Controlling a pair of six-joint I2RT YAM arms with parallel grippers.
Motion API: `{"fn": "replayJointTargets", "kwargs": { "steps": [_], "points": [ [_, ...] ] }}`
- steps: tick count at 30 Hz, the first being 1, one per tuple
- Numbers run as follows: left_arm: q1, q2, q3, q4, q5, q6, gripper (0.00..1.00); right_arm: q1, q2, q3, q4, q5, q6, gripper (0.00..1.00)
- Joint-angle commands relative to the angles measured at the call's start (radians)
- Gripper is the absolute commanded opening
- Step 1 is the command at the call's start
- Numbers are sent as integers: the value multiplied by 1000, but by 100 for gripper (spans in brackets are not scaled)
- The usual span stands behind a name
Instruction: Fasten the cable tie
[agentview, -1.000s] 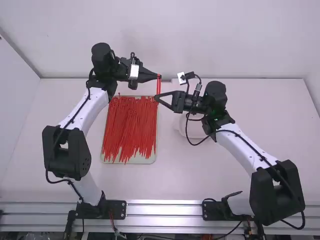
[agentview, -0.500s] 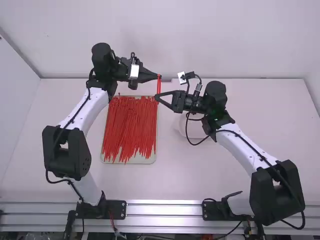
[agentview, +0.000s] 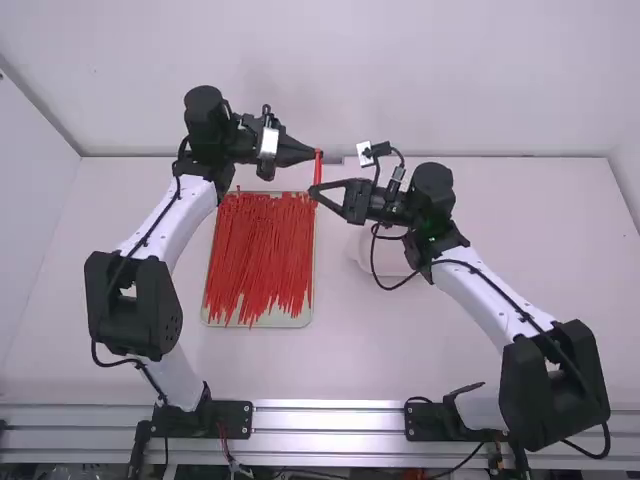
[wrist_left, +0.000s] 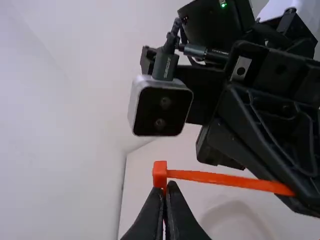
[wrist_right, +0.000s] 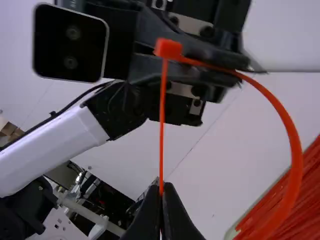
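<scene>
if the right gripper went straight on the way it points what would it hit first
Likely the left arm, at its white link. The right gripper, shut on the tie, points across the far end of the tie pile toward it; it is high and about level, so it would pass above the pile.

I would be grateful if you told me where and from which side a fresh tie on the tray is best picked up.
Probably by a tip at the near end of the red ties, coming straight down with the jaws across the strand. They lie flat, packed and roughly parallel along the tray, so only the ragged ends offer a single strand to pinch.
</scene>
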Motion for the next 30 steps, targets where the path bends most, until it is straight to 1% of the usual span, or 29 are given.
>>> {"fn": "replayJointTargets", "kwargs": {
  "steps": [1, 6, 12, 15, 30],
  "points": [
    [-5, -6, 20, 1, 21, 0, 2, 5, -13, -2, 16, 23, 25, 0],
    [-5, -6, 20, 0, 21, 0, 2, -10, -13, -2, 15, 42, 30, 0],
    [-18, -6, 20, 15, 21, -85, 2, -21, -13, -2, 43, 42, 53, 0],
    [-28, -6, 20, 3, 21, -82, 2, -21, -13, -2, 69, 43, 55, 0],
    [-57, -6, 20, -23, 21, -87, 2, -53, -13, 0, 72, 62, 81, 0]
  ]
}}
